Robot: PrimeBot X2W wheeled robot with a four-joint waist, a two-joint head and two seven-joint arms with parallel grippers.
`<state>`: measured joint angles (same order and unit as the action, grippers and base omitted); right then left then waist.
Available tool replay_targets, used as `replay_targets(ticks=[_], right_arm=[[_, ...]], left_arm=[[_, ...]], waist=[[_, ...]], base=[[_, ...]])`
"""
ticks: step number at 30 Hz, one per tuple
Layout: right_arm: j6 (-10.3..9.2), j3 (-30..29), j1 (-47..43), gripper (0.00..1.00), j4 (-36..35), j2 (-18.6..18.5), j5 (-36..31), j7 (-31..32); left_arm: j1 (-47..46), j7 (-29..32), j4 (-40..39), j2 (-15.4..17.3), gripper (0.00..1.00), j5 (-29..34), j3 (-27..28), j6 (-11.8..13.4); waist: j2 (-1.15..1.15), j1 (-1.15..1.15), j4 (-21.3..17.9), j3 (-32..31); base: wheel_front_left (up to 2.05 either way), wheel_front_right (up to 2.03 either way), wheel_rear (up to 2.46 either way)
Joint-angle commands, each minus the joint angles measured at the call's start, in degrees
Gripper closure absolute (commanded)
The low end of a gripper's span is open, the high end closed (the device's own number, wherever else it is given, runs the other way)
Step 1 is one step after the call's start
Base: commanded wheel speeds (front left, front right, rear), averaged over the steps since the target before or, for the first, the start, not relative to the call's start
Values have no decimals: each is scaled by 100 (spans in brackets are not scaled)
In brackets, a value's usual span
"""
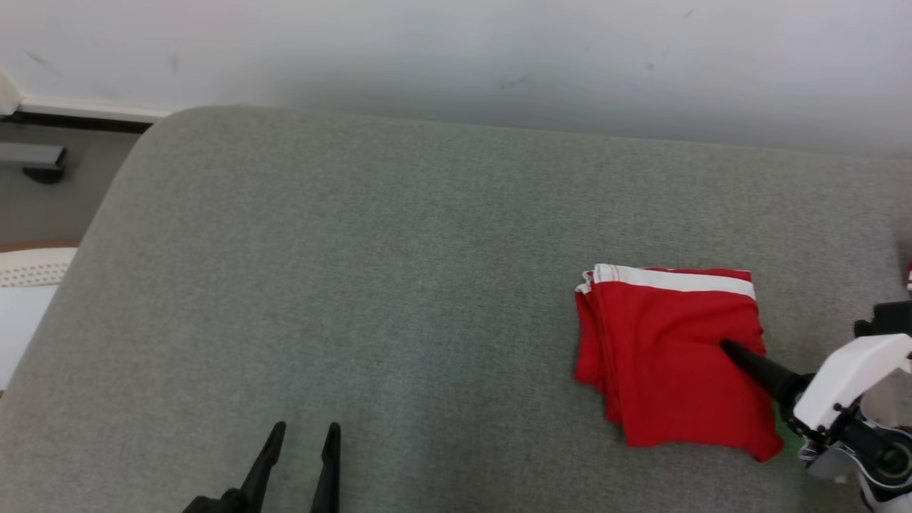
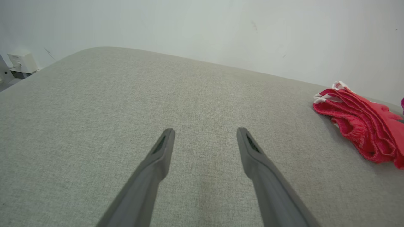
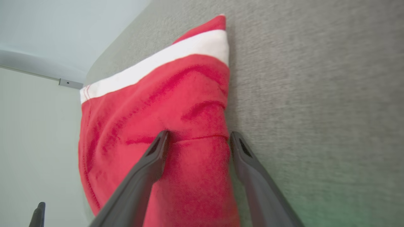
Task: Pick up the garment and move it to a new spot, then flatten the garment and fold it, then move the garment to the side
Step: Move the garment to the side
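The garment point(image 1: 662, 356) is red with a white band along its far edge. It lies folded into a rough square on the right part of the grey cushioned surface point(image 1: 356, 271). My right gripper point(image 1: 734, 353) is open and low over the garment's right side. In the right wrist view one finger rests on the red cloth point(image 3: 157, 104) and the other stands at its edge, with the right gripper point(image 3: 199, 136) straddling that edge. My left gripper point(image 1: 306, 429) is open with nothing between its fingers near the front left. The left wrist view has the left gripper point(image 2: 205, 130) far left of the garment point(image 2: 363, 126).
A pale wall point(image 1: 456, 57) runs behind the surface. The surface drops off at its rounded left edge point(image 1: 92, 235), with floor and a white perforated object point(image 1: 32, 267) beyond. A small white box point(image 2: 22, 61) sits by the wall at far left.
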<state>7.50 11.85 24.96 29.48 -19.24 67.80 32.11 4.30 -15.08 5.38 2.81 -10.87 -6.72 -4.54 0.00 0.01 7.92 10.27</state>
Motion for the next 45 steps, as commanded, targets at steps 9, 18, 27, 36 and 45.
replay_targets(ticks=[9,18,27,36,45], right_arm=[[-5,414,191,100,-84,331,9,381],[-5,665,413,100,-466,-188,-675,-89],[-4,1218,1573,100,-352,-1341,-2668,-193],[-8,1160,2050,100,-17,-1935,-3203,226],[-9,391,1707,0,872,-1743,-4101,-324]], left_arm=[[-52,-8,-3,20,0,-114,-25,99],[4,-8,-77,20,0,-50,88,89],[-410,-5,-96,22,0,246,215,-109],[-737,-5,-51,22,0,242,197,-220],[-661,-5,22,22,0,183,236,-220]], waist=[[0,-1,178,39],[0,-1,-404,27],[0,-1,-1121,606],[0,-1,-1168,991],[0,-1,-1162,810]], base=[[0,0,0],[0,0,0],[0,0,0],[0,0,0],[0,0,0]])
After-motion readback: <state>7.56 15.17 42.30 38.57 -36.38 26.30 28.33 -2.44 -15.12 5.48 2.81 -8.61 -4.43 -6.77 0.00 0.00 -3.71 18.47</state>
